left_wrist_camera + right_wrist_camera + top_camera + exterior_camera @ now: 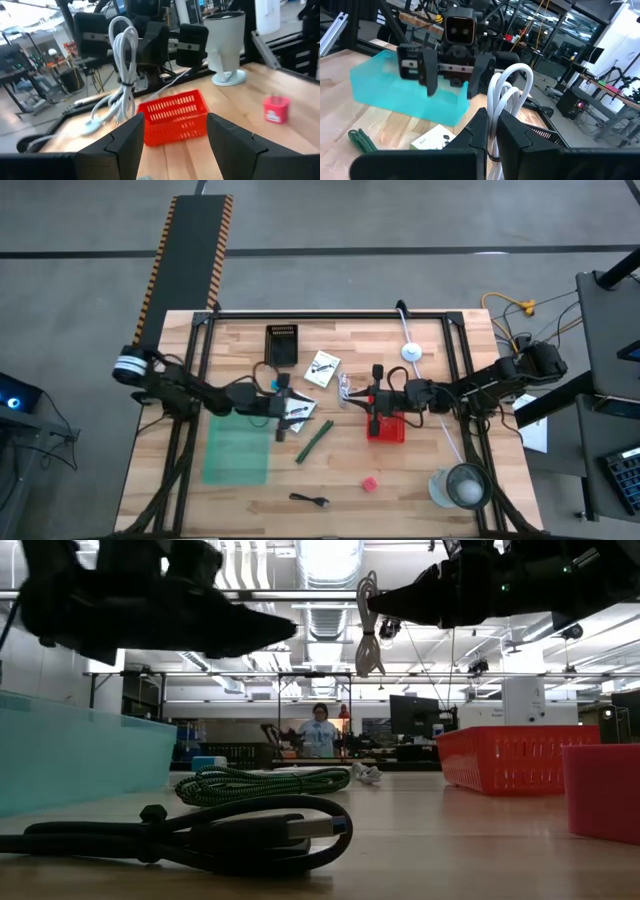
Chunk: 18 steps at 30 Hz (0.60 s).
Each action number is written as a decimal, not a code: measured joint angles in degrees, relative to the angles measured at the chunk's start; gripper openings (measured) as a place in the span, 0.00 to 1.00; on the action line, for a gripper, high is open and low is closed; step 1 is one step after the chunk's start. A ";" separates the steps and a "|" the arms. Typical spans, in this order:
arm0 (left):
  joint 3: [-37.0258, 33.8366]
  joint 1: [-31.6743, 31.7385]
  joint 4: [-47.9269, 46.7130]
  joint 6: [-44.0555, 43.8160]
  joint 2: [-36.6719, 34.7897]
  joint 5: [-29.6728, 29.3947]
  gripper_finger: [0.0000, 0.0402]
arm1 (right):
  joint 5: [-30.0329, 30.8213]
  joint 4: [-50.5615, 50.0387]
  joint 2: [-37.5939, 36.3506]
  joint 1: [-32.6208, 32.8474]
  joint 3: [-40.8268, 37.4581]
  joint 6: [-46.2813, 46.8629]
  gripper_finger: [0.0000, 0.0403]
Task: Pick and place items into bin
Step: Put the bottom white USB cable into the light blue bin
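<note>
**White cable bundle held above the table by the right gripper**

High view: The right gripper (347, 392) is seen near the middle of the wooden table (400, 480), its fingers closed on a looped white cable bundle (343, 387). Just beside it, toward the right edge, a red slotted plastic basket (386, 427) is placed. The left gripper (290, 408) is held over a white printed packet (297, 412), beside the upper right corner of a translucent teal plastic bin (236, 450) lying near the left edge. A second white printed packet (322, 368) lies toward the far edge, next to a black rectangular basket (282, 343). A green braided stick-like cable (314, 440) is laid diagonally near the centre. A small red cube (370, 482) and a short black cable piece (310, 499) are found near the front edge. A lamp with an upturned grey shade stands at the front right corner.

Low view: The white bundle (369, 625) is seen hanging clear of the tabletop. A person (318, 732) is visible far off in the room behind.

Left wrist view: The left gripper's fingers (127, 140) are about half open, with nothing between them; the red basket (175, 116) and the red cube (276, 109) are seen beyond.

Right wrist view: The white loops (506, 97) are clamped between the right gripper's fingers (478, 131).
</note>
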 joint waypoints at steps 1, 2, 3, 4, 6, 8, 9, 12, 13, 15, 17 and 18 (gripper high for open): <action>1.41 0.02 0.05 0.57 1.25 -0.16 0.49 | -0.08 -0.02 0.00 0.00 0.00 0.00 0.03; 2.71 0.04 0.11 0.73 2.39 -0.16 0.49 | -0.09 -0.04 0.00 0.00 0.00 0.00 0.03; 3.90 0.11 0.10 0.73 3.40 -0.18 0.49 | -0.09 -0.04 0.00 0.00 0.00 -0.02 0.03; 5.10 0.18 0.11 0.61 4.37 -0.18 0.49 | -0.11 -0.04 0.00 0.00 0.00 0.00 0.03; 7.15 0.40 0.13 0.40 6.07 -0.24 0.49 | -0.11 -0.05 0.00 0.02 0.00 0.00 0.03; 8.80 0.41 0.13 0.40 7.77 -1.56 0.49 | -0.13 -0.04 0.00 0.04 0.00 0.00 0.03; 9.53 0.41 0.13 0.38 8.69 -2.72 0.49 | -0.14 -0.04 0.00 0.04 0.00 0.00 0.03; 11.30 0.49 0.03 0.43 10.84 -6.26 0.49 | -0.33 -0.03 0.00 0.04 0.00 0.00 0.03; 11.92 0.56 0.12 0.43 11.44 -7.06 0.49 | -0.82 0.01 0.00 0.04 0.00 0.00 0.03; 12.84 0.84 0.06 0.43 12.19 -8.20 0.49 | -2.58 0.05 0.00 0.04 0.00 0.00 0.03; 13.71 1.08 0.11 0.43 12.88 -8.94 0.49 | -3.37 0.16 0.00 0.09 0.00 0.00 0.03; 13.89 1.17 0.07 0.38 13.05 -9.04 0.49 | -3.51 0.16 0.00 0.09 0.00 0.01 0.03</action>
